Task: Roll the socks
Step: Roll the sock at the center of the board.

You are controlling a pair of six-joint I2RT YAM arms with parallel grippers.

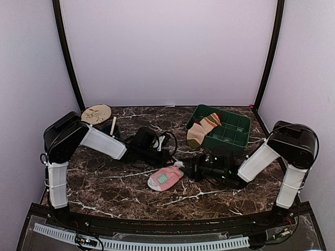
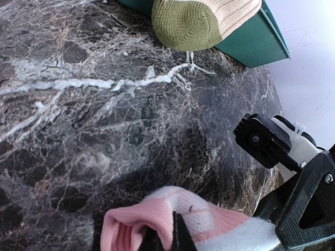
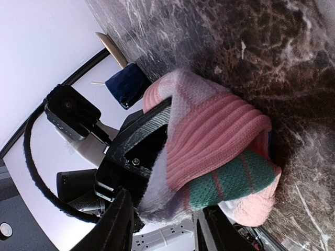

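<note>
The pink sock (image 1: 165, 178) lies folded on the marble table, mint patch up. In the left wrist view my left gripper (image 2: 172, 238) is pinched shut on the pink sock's (image 2: 209, 219) fabric. In the top view the left gripper (image 1: 169, 159) comes in from the left and my right gripper (image 1: 187, 168) from the right. The right gripper (image 3: 165, 204) stands open, its fingers on either side of the pink sock's (image 3: 220, 136) whitish end, with a small gap on one side. The tan striped sock (image 1: 201, 128) hangs over the tray's edge, with its olive toe (image 2: 188, 23) showing.
A green compartment tray (image 1: 230, 133) stands at the back right. A round wooden disc (image 1: 96, 113) and a dark blue cup (image 3: 125, 86) with a stick sit at the back left. Black frame posts flank the table.
</note>
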